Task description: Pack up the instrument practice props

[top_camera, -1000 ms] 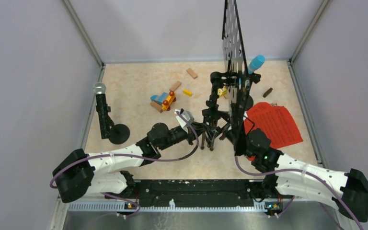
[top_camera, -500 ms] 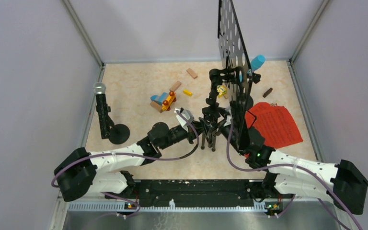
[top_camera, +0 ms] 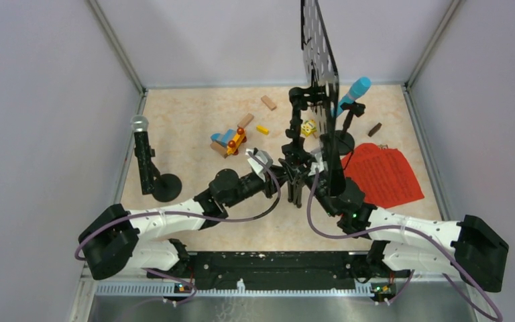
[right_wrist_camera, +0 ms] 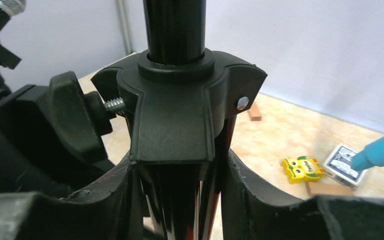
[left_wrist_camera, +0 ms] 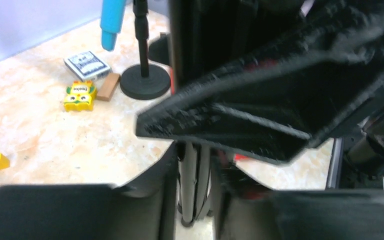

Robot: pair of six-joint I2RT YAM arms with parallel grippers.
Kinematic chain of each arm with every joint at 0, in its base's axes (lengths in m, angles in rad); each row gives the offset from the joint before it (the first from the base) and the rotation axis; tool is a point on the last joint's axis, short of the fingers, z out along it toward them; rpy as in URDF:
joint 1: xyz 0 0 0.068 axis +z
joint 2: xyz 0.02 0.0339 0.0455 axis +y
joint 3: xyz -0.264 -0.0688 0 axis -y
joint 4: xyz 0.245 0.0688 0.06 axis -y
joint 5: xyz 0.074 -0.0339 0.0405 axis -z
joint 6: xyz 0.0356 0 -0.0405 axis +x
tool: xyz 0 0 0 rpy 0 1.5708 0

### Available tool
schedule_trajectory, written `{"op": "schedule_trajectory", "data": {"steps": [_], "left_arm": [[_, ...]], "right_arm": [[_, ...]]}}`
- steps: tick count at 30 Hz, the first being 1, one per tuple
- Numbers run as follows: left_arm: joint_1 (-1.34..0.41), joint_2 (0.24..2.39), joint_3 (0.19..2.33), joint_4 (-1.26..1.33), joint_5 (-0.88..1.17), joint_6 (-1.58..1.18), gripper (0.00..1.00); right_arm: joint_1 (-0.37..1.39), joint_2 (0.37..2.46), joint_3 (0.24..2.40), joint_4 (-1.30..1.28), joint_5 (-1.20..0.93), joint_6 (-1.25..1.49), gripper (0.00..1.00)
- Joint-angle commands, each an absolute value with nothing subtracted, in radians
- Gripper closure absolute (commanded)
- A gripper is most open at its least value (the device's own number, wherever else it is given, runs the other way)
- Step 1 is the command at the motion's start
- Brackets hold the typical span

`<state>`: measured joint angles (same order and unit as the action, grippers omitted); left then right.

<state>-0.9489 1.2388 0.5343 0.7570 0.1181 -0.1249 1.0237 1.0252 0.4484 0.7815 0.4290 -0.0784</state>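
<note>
Top external view: the left gripper (top_camera: 283,176) flanks the folded legs of the upright black hole-punched music desk with tripod legs (top_camera: 318,47); whether it grips them cannot be told. The right gripper (top_camera: 316,176), open wider a second ago, now clamps those legs. The desk is still right beside the blue microphone (top_camera: 359,88).

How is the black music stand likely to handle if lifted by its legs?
Probably top-heavy: its wide punched plate sits high above the legs, which look folded into a narrow bundle, so it would likely tip if let go. It looks stiff, so it should move as one piece, the top swinging widely.
</note>
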Motion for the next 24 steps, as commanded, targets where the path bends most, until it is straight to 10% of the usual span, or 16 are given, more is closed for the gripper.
{"op": "schedule_trajectory", "data": {"steps": [1, 6, 24], "left_arm": [[-1.001, 1.239, 0.522, 0.655, 0.267, -0.182, 0.6], [-1.003, 1.179, 0.453, 0.678, 0.22, -0.196, 0.02], [-1.025, 1.369, 0.507, 0.902, 0.139, -0.152, 0.01]], "right_arm": [[1.002, 1.044, 0.462, 0.786, 0.52, -0.113, 0.85], [1.001, 1.03, 0.467, 0.749, 0.515, -0.086, 1.0], [1.003, 0.95, 0.621, 0.511, 0.358, 0.206, 1.0]]}}
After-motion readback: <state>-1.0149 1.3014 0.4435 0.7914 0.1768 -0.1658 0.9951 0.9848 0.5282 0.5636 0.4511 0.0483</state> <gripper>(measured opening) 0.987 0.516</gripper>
